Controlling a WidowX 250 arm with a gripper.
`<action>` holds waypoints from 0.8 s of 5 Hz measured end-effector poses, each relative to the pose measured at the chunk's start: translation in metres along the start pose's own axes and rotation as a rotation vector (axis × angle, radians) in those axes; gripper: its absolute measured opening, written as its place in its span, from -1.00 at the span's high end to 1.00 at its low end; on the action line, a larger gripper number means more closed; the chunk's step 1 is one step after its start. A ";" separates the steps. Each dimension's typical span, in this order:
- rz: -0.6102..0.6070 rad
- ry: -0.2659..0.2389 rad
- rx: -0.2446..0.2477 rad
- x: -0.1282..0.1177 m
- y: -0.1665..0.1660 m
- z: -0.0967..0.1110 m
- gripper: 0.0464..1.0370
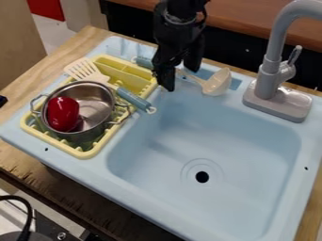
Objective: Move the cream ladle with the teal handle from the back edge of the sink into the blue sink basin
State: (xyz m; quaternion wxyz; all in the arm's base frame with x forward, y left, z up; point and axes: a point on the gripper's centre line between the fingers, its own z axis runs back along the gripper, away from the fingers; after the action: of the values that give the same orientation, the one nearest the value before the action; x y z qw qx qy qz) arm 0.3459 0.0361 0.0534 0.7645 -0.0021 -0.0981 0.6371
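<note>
Here, the pincer (181, 79) hangs by the ladle (217, 83).

Ladle (217, 84) smooth plastic; pot (95, 104) shiny metal; red object (62, 115) glossy; sink (189, 124) smooth plastic; rack (80, 153) plastic; counter (18, 159) grained wood

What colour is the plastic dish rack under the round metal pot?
The plastic dish rack is pale yellow, seen best in the camera view.
</note>
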 end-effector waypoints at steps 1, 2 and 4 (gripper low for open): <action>0.012 -0.016 -0.015 0.002 -0.002 0.000 -0.17; 0.027 -0.007 -0.015 0.001 -0.002 0.000 0.40; 0.020 0.050 0.014 0.000 0.002 0.002 0.92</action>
State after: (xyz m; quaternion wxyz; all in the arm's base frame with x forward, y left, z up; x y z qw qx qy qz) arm 0.3440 0.0358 0.0555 0.7602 -0.0135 -0.0745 0.6452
